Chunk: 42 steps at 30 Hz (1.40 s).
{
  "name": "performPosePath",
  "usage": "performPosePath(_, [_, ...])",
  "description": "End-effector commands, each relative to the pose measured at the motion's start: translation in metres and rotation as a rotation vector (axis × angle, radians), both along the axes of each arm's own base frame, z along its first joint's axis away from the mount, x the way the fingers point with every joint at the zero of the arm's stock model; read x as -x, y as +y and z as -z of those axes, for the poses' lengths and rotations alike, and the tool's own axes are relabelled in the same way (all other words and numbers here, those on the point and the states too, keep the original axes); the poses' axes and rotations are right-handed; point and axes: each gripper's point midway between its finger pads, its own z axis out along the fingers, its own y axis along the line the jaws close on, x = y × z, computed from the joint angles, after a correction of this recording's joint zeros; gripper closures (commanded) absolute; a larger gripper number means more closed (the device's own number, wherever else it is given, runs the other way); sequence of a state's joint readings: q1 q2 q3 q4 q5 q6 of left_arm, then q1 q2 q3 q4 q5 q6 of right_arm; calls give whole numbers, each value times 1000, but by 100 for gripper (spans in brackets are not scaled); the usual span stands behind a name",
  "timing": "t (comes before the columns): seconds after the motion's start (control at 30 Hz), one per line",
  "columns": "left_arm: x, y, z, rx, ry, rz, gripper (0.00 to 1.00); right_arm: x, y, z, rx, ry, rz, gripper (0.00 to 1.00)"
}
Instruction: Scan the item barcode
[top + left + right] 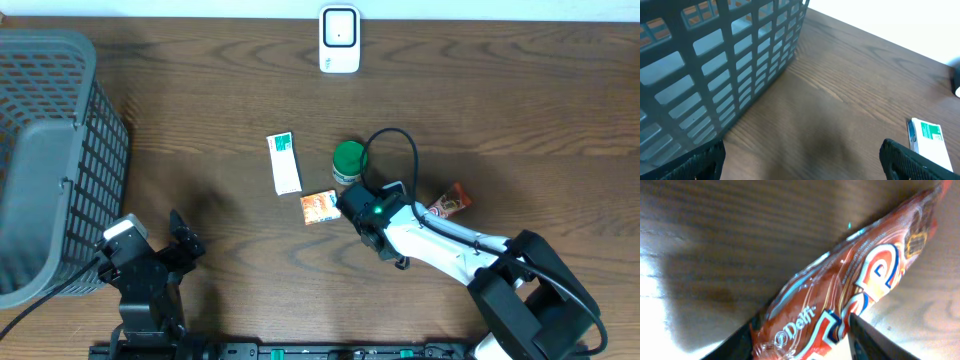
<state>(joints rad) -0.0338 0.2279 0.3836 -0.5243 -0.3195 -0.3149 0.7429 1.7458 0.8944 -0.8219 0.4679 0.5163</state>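
Observation:
An orange snack packet lies on the wooden table near the middle. My right gripper is just to the right of it, and its two dark fingers are at the red-brown "Delfi" wrapper. The white scanner stands at the table's far edge, well away from the packet. My left gripper hovers at the front left, open wide with only bare table between its fingers.
A grey mesh basket fills the left side. A white and green box and a green-lidded jar lie just beyond the packet. A red-brown wrapper rests beside the right arm.

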Motion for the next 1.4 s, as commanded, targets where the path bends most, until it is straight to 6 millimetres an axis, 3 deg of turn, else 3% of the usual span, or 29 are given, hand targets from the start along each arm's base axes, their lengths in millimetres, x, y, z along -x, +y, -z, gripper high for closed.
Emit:
performPosePath(0.0, [0,1,1,3,-1,-9,2,16,-8,18,7,78,22,76])
performPosePath(0.07, [0,1,1,3,-1,-9,2,15,-4,19,-9,83,16,98])
performPosePath(0.27, [0,1,1,3,-1,-9,2,16,17,14,-96,145,-17,99])
performPosePath(0.47, [0,1,1,3,-1,-9,2,23,78,-43,-351,308,-95,99])
performPosePath(0.7, [0,1,1,3,-1,-9,2,41,156,-141,-802,424,-314,99])
performPosePath(0.83, [0,1,1,3,-1,-9,2,49,176,-175,-1007,465,-356,99])
performPosePath(1.03, [0,1,1,3,-1,-9,2,59,192,-197,-1239,556,-444,99])
performPosePath(1.37, [0,1,1,3,-1,-9,2,52,196,-179,-1469,584,-449,99])
